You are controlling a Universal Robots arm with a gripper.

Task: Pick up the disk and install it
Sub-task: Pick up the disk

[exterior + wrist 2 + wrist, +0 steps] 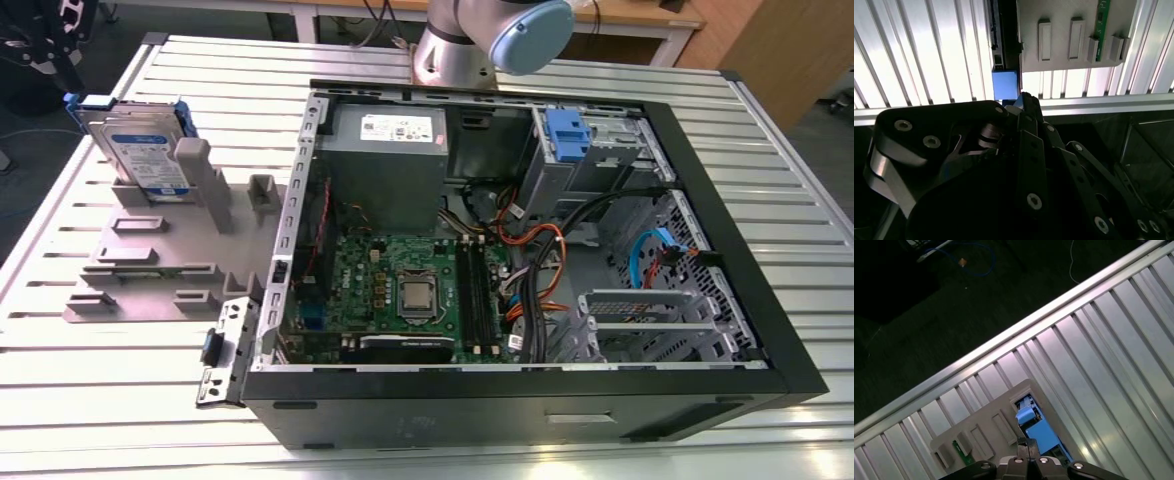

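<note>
— Where was the disk (140, 150)?
— Upright in the grey holder (147, 255) on the bench (80, 400), at the exterior view's left of the open case (534, 410). The hand (1026, 442) hung over its blue edge, closed on nothing.
— The risk?
— Descending closed, it would likely strike the disk's top instead of straddling it, and tip it.

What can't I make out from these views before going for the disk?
- The disk, lower edge: exterior view, hidden behind the grey holder and its posts.
- Gap between gripper and disk: both wrist views look along the gripper, whose dark body covers the disk's near end.
- The arm beyond its joint: cut off by the exterior view's top edge.
- The drive cage, interior: exterior view, screened by its blue bracket.
</note>
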